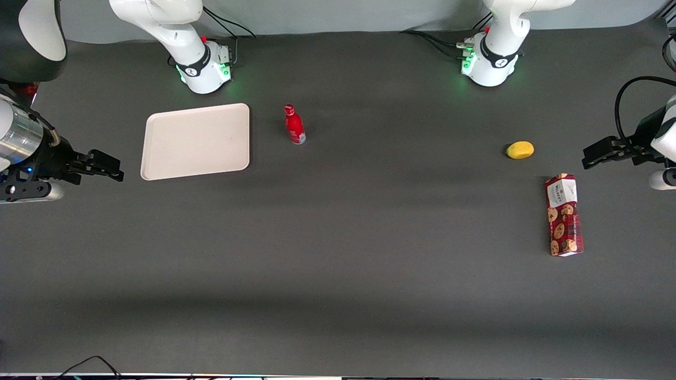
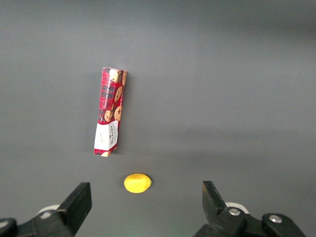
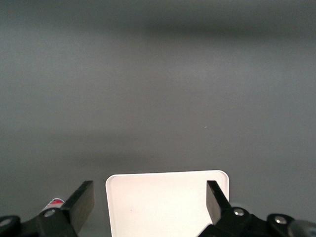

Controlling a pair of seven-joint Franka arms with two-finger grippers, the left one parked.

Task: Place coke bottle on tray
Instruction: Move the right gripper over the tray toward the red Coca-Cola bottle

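Observation:
The coke bottle (image 1: 294, 124), slim and red with a red cap and silvery base, stands upright on the dark table beside the tray (image 1: 196, 140), a flat cream-beige rectangle with a raised rim. My right gripper (image 1: 108, 170) is open and empty, hovering off the tray's edge at the working arm's end of the table, well apart from the bottle. In the right wrist view the tray (image 3: 167, 202) shows between my spread fingers (image 3: 85, 200), and only a sliver of the bottle (image 3: 54, 202) shows past one finger.
A yellow lemon-like fruit (image 1: 520, 150) and a red cookie box (image 1: 563, 215) lie toward the parked arm's end of the table. Both also show in the left wrist view, fruit (image 2: 137, 182) and box (image 2: 110, 111). The two arm bases (image 1: 206, 66) stand farthest from the front camera.

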